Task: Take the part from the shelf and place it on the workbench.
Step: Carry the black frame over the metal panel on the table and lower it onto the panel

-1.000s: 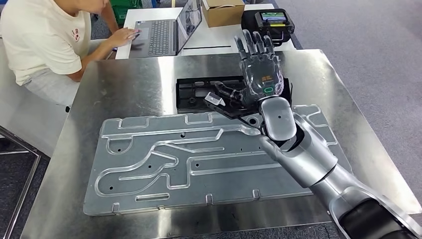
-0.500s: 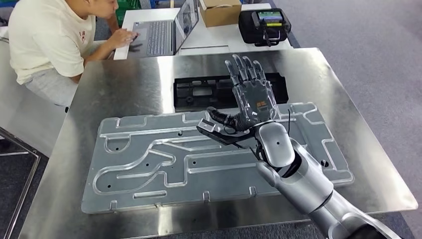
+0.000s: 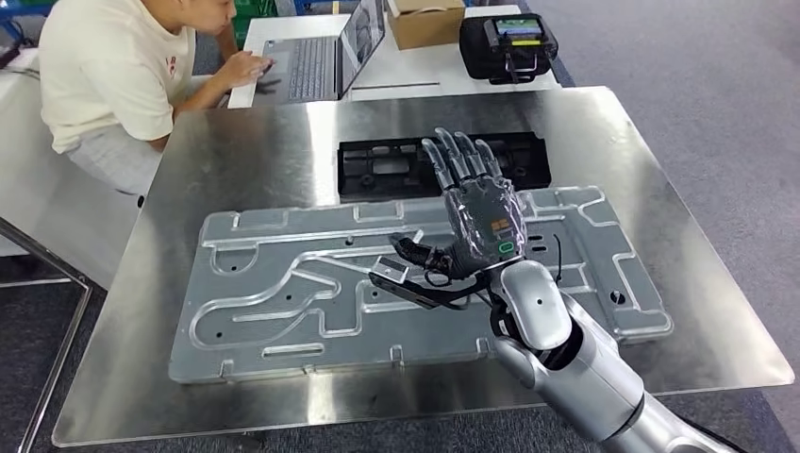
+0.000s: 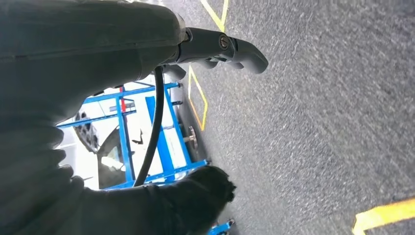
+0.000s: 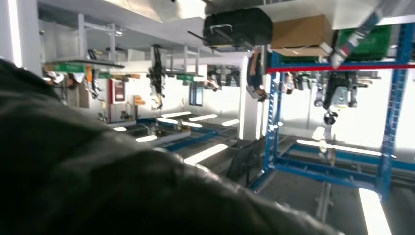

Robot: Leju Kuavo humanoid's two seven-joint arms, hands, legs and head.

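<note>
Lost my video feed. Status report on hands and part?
Right hand open, raised over grey machined plate. Left hand hanging over floor, grip unclear. Black part flat on workbench. No obstructions.

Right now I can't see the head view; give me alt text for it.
The right hand, fingers spread and empty, is raised above a large machined metal plate on the steel workbench. A black part lies beyond the plate; a person types on a laptop behind.
</note>
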